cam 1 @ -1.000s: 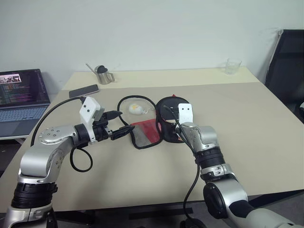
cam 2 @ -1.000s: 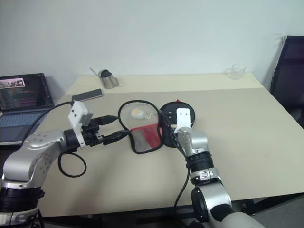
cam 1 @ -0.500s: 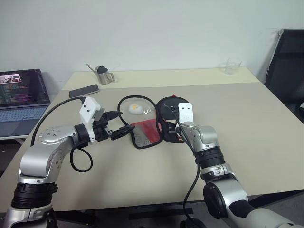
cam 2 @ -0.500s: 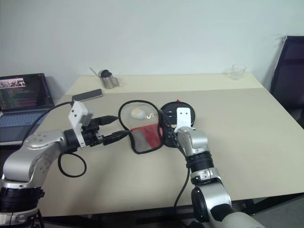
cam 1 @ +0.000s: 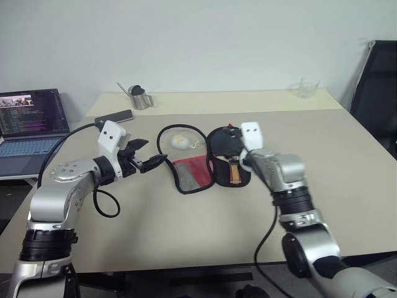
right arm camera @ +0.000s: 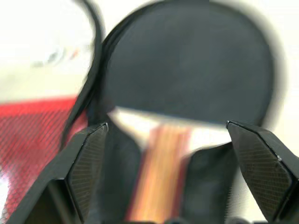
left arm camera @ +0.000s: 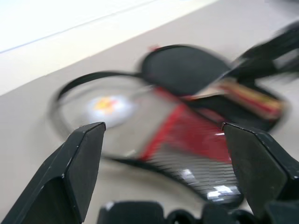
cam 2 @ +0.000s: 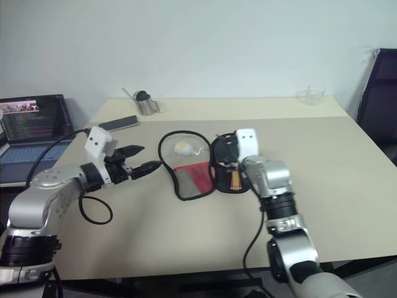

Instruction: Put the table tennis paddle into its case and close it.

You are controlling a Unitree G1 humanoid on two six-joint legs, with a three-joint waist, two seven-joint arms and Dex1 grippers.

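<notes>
Here the table tennis paddle lies inside the open case.

Both arms were brushed silver metal with black bands at the joints; the left gripper and right gripper had black fingers; each wrist carried a white camera block; black cables looped beside both forearms.

from the head, our two eye views look forward and down at the case from some way back. our wrist views sit close over it; all four share the case.
</notes>
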